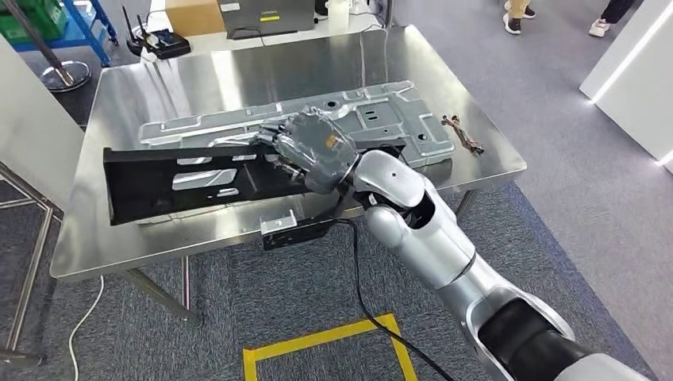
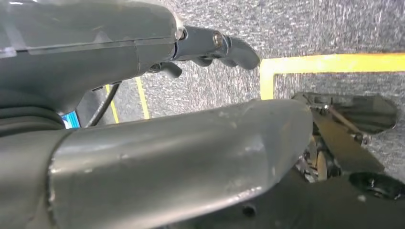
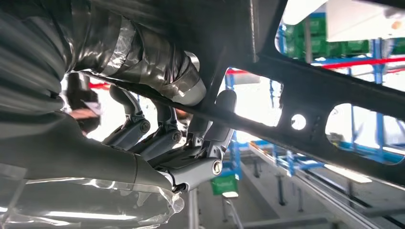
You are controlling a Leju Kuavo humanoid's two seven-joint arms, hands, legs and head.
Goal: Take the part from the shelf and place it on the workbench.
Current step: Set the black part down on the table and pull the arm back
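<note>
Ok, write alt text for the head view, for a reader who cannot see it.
The robot's right hand grips a long black metal part with cut-out slots, holding it over the near side of a shiny steel workbench. A grey stamped metal panel lies flat behind it, a small bundle of reddish-brown wires to its right, and grey carpet with yellow floor tape below.

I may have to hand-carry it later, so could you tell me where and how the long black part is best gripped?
Grip the black part along its long top edge near mid-length, as the right hand does from the workbench's near side; that edge is thin enough to pinch, and the middle probably balances it.
</note>
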